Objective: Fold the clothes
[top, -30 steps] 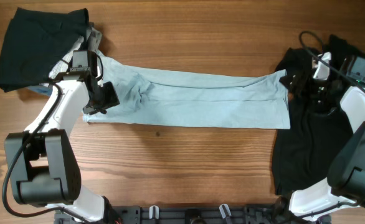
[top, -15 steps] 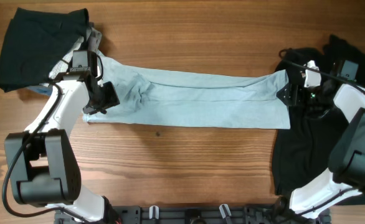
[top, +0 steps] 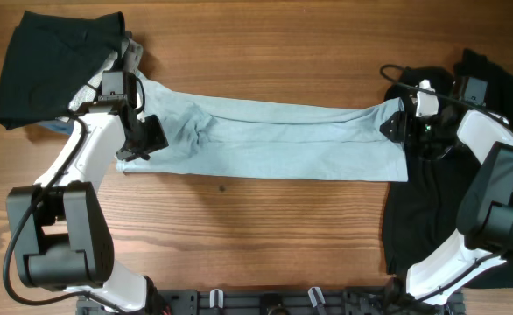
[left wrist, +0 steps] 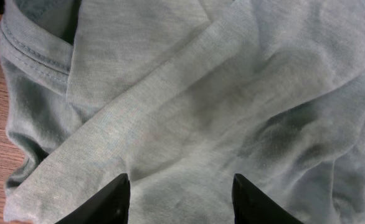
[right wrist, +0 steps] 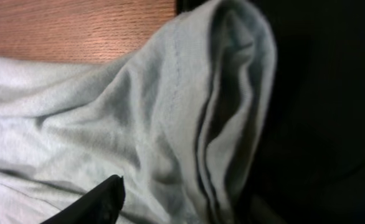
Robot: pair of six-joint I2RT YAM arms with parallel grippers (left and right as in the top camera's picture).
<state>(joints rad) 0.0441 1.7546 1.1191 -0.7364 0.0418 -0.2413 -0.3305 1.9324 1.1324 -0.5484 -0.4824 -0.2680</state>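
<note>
The pale blue T-shirt (top: 283, 140) lies as a long folded strip across the middle of the table. My left gripper (top: 138, 144) is open, low over the shirt's rumpled left end, near the collar; its fingers (left wrist: 179, 186) straddle bare blue cloth (left wrist: 201, 93). My right gripper (top: 395, 125) is at the shirt's upper right corner. In the right wrist view its jaws (right wrist: 182, 202) are open around the folded hem edge (right wrist: 232, 112); the right finger is hard to see against black cloth. One black T-shirt (top: 55, 61) lies folded at the far left, another (top: 432, 210) spread at the right.
The right black shirt (right wrist: 319, 93) lies under the blue shirt's right end. The wooden table (top: 265, 227) shows in front of and behind the strip. The arms' base rack (top: 265, 302) runs along the front edge. A cable (top: 397, 74) loops by the right arm.
My right gripper has moved down at the blue shirt's upper right corner. The left arm and the blue shirt have not moved.
</note>
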